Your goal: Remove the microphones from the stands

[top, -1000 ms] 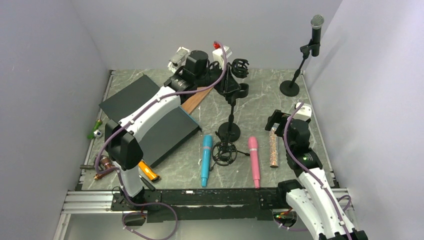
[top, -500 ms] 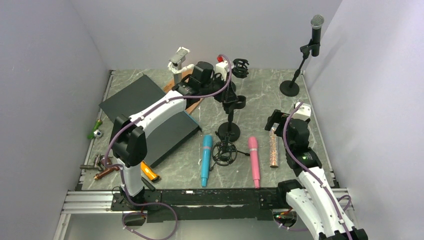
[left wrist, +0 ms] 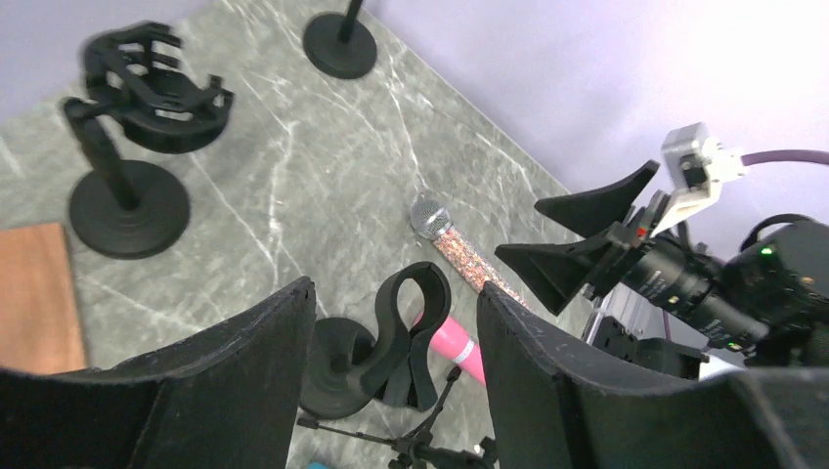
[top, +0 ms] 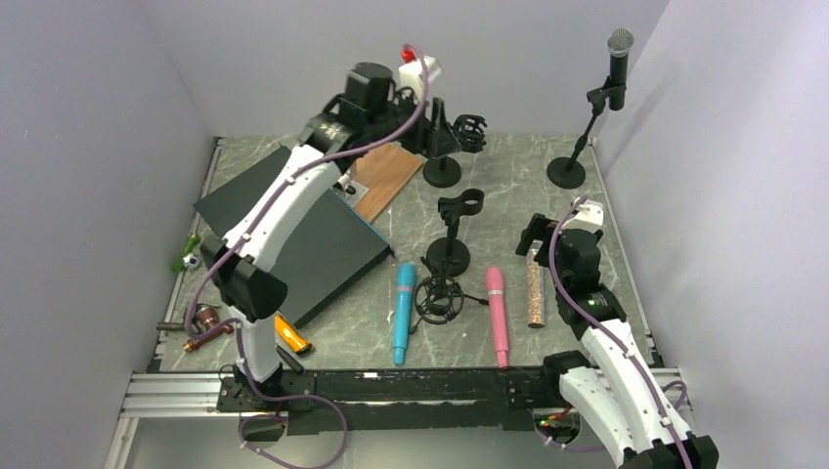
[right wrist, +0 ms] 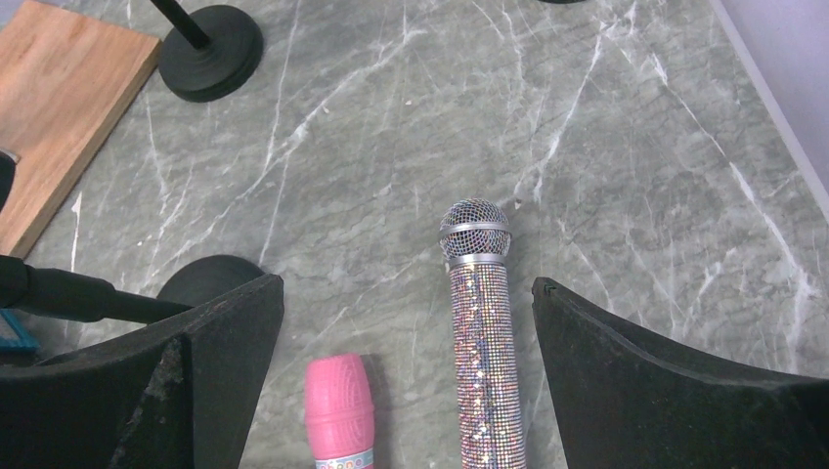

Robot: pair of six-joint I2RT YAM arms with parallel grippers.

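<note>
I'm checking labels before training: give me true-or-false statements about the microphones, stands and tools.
A black microphone sits in the stand in the far right corner. True.
The pink microphone is clipped into the middle stand. False: it lies on the table; that stand is empty.
The right tool is open over the glitter microphone. True.
The left tool grips the blue microphone. False: it is open and empty; that microphone lies on the table.

Black clip stand (left wrist: 406, 337) and glittery microphone (left wrist: 459, 252) beyond the wide-apart left gripper (left wrist: 393, 291)
</note>
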